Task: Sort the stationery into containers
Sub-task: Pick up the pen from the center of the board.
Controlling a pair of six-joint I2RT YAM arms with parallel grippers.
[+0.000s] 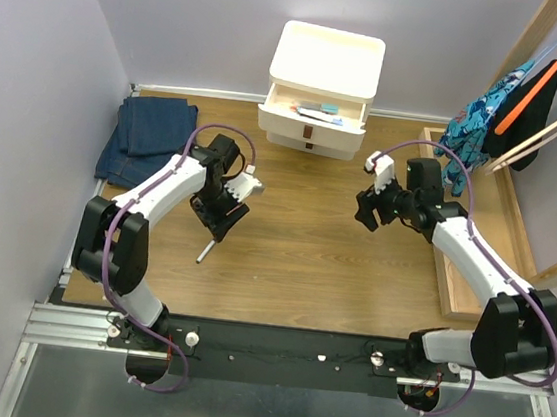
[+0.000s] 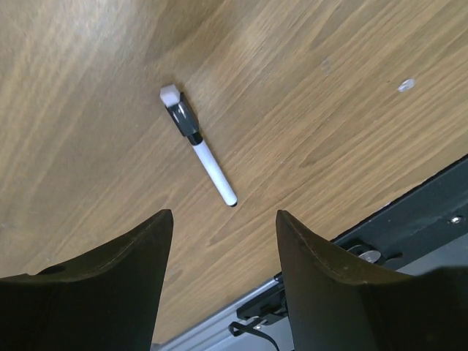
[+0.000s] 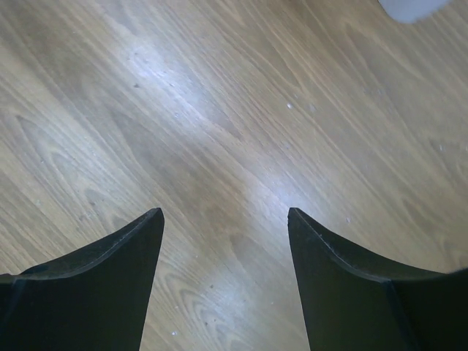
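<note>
A slim white pen with a black grip and white cap (image 2: 196, 143) lies on the wooden table; in the top view it (image 1: 204, 251) lies just below my left gripper (image 1: 218, 224). The left gripper (image 2: 224, 219) is open and empty above it. The cream-white three-drawer cabinet (image 1: 322, 88) stands at the back, its top drawer (image 1: 312, 107) pulled open with several pens inside. My right gripper (image 1: 368, 211) is open and empty over bare wood (image 3: 219, 146), to the right of centre.
Folded blue jeans (image 1: 147, 139) lie at the back left. A shallow wooden tray (image 1: 460, 290) runs along the right edge, with clothes on a wooden rack (image 1: 518, 95) above it. The black base rail (image 1: 283, 348) is at the near edge.
</note>
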